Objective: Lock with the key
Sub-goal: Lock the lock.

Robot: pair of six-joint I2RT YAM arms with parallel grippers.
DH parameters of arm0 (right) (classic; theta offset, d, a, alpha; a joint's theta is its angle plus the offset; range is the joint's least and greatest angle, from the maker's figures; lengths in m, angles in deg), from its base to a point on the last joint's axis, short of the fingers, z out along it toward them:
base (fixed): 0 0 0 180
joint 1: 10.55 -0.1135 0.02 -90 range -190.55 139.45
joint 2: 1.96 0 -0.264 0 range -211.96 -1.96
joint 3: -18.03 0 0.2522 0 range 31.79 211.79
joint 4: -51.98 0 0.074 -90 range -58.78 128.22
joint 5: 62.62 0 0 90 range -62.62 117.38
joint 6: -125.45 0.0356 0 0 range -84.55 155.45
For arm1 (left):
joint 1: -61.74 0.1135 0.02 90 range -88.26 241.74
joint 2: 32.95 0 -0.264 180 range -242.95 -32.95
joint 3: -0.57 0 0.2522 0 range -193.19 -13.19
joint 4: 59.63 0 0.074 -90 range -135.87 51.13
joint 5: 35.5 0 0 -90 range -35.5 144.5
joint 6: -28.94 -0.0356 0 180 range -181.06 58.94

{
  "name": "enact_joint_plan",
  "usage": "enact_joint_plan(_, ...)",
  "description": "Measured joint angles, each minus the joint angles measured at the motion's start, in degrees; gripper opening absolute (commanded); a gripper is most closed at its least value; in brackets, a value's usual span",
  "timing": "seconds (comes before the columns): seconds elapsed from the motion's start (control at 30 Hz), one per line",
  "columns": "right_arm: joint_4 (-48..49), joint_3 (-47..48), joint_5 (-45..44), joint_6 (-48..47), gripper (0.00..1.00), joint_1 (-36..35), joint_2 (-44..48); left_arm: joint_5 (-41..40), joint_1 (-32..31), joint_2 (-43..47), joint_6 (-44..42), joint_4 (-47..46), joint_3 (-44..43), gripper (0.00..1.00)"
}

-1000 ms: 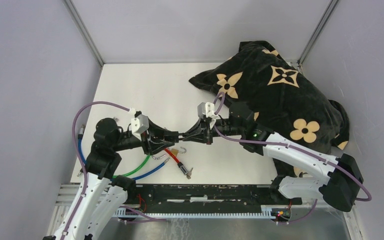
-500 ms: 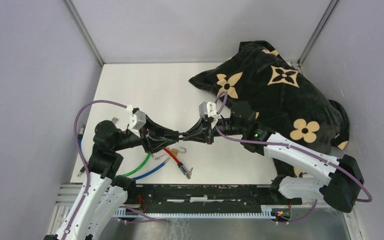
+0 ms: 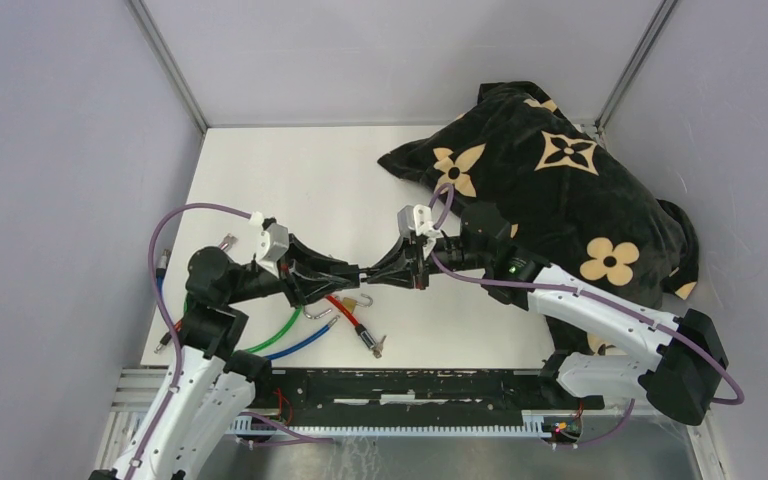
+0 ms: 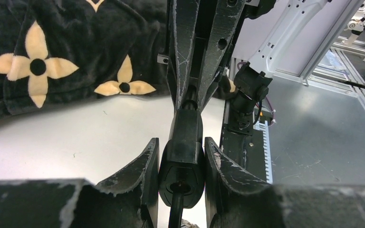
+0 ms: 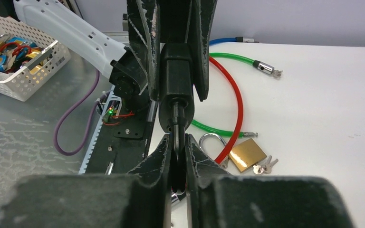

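Key (image 5: 177, 135) pinched in right fingers (image 5: 160, 159) seems seated in lock body (image 4: 183, 142) clamped by left fingers (image 4: 141, 167); next move probably needs a careful wrist turn.

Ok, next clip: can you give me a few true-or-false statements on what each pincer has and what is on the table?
1. The left pincer grips the black lock body from both sides. True.
2. The right pincer holds the brass padlock. False: the padlock lies on the table beside the red cable, untouched.
3. The right pincer is wide open. False: it is shut on a thin piece at the lock body's end, probably the key.
4. A black blanket with tan flowers lies at the table's far right. True.
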Motion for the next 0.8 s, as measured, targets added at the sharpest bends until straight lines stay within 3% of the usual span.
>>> enact_joint_plan(0.03,0.0,0.0,0.55,-0.07,0.52,0.02,0.0,-0.04,0.0,0.39,0.35,-0.66,0.39,0.02)
enact_joint_plan(0.1,0.66,0.15,2.56,-0.35,0.68,0.04,0.07,-0.46,0.0,1.53,1.42,-2.54,1.44,0.02)
enact_joint_plan(0.27,1.33,0.22,7.67,-3.21,0.73,1.29,2.05,-1.73,0.0,4.39,7.13,-10.73,5.09,0.02)
enact_joint_plan(0.5,3.41,-3.19,7.65,-3.72,0.59,2.93,7.45,-1.84,0.0,7.15,12.61,-19.67,8.39,0.02)
enact_joint_plan(0.67,6.91,-6.12,6.49,-0.87,0.32,2.93,7.26,-2.05,0.0,7.04,14.91,-23.45,9.57,0.02)
enact_joint_plan(0.8,9.68,-6.69,6.1,1.99,0.29,2.93,6.8,-2.73,0.0,6.84,15.5,-25.29,9.62,0.02)
